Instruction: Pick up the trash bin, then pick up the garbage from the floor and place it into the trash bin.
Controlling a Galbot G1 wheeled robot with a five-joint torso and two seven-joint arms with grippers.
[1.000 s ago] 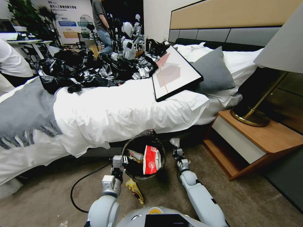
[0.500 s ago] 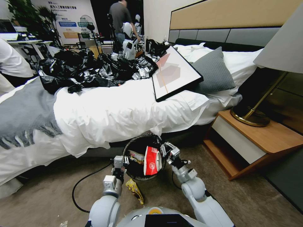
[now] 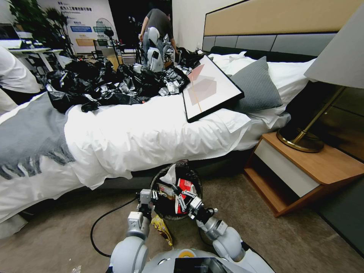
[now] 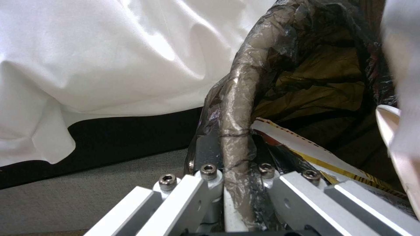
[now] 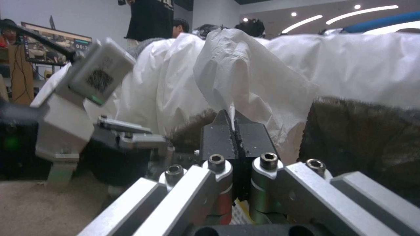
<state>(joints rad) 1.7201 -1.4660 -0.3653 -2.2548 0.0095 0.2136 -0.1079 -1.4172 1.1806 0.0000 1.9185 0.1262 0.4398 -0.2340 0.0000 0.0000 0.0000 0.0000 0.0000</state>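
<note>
The trash bin (image 3: 157, 181), a small round bucket lined with a black bag, stands on the carpet against the bed. My left gripper (image 3: 153, 195) is shut on its left rim; the left wrist view shows the fingers (image 4: 205, 183) clamping the bag-covered rim (image 4: 236, 131). My right gripper (image 3: 176, 189) hangs over the bin's mouth, shut on a crumpled white paper (image 3: 170, 176), with the black fingertips (image 5: 219, 134) pinching the paper (image 5: 249, 75). Inside the bin lie a red-and-white carton (image 3: 186, 186) and a printed wrapper (image 4: 306, 149). A yellow snack wrapper (image 3: 162, 228) lies on the floor beside my left arm.
The bed (image 3: 144, 132) with white sheets overhangs the bin; black plastic bags (image 3: 102, 85) and a framed picture (image 3: 210, 87) lie on it. A wooden nightstand (image 3: 303, 170) with a lamp stands to the right. A black cable (image 3: 102, 223) loops on the carpet to the left.
My right arm swung leftward from beside the bin's right rim to over its mouth, carrying the white paper. The left gripper kept its hold on the rim.
</note>
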